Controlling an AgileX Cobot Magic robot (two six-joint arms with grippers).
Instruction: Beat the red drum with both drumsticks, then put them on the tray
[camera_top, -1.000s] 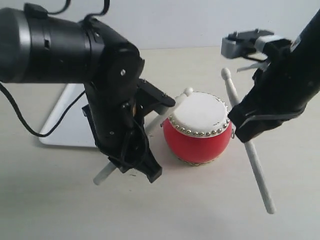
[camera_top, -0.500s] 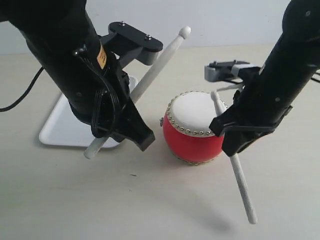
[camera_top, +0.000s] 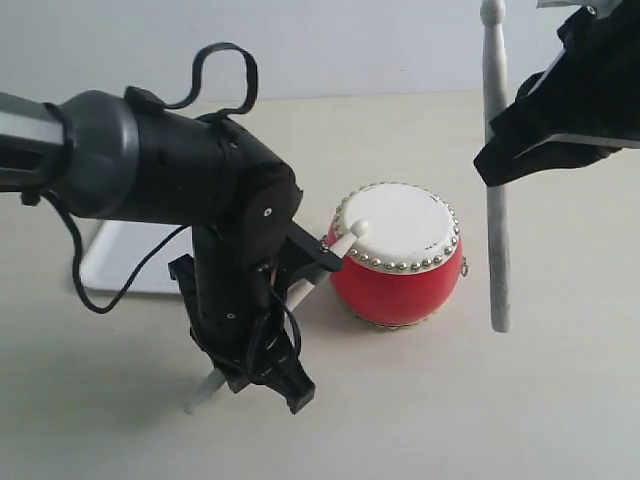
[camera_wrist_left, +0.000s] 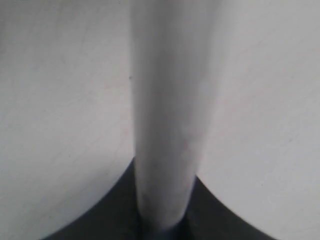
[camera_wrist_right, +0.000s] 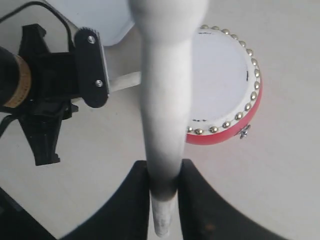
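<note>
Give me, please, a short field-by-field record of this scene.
drum: red drum upright, drumhead facing up
left drumstick: gripped by the left fingers, tip down on the drumhead near its rim
right drumstick: gripped by the right fingers, raised nearly upright, clear of the drum
tray: behind the left arm, partly hidden, no stick on its visible part

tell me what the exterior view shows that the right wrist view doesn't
Only exterior: the tip of the left drumstick meeting the head of the red drum, and the right drumstick hanging upright beside the drum. Only right wrist: the right gripper clamped around its stick, close up. Both: the drum, part of the tray, and the left gripper holding its stick.
</note>
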